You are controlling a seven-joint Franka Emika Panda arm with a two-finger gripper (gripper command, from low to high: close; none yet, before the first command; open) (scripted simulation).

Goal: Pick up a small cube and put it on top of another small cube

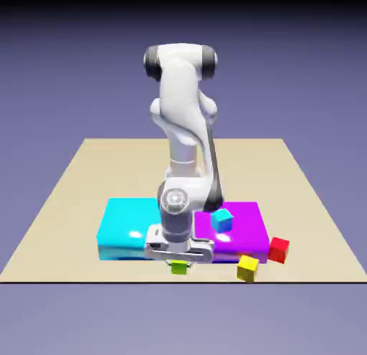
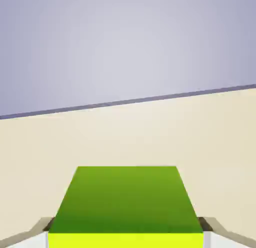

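Blue-violet backdrop surrounds the tan counter (image 1: 64, 203) you are working over. From the exterior view, you see the white arm (image 1: 183, 131) bent down toward the counter's near edge, with the end effector (image 1: 178, 262) low over the small lime cube (image 1: 178, 267). That cube sits on the counter just in front of the seam between the flat cyan block (image 1: 125, 224) and the flat magenta block (image 1: 244, 232). Your end effector's fingers are drawn in around the lime cube, pinching it from both sides, and the cube looks to be resting on the counter or just off it; you cannot tell which. A cyan cube (image 1: 222, 220) rests on top of the magenta block. A yellow cube (image 1: 248, 267) and a red cube (image 1: 279, 249) stand on the counter toward the exterior view's right, apart from your end effector.

From the hand view, the small lime cube (image 2: 125, 207) fills the bottom middle, large and close, with a grey fingertip (image 2: 35, 232) pressed against each of its sides. Beyond it you see bare counter (image 2: 125, 137) and backdrop.
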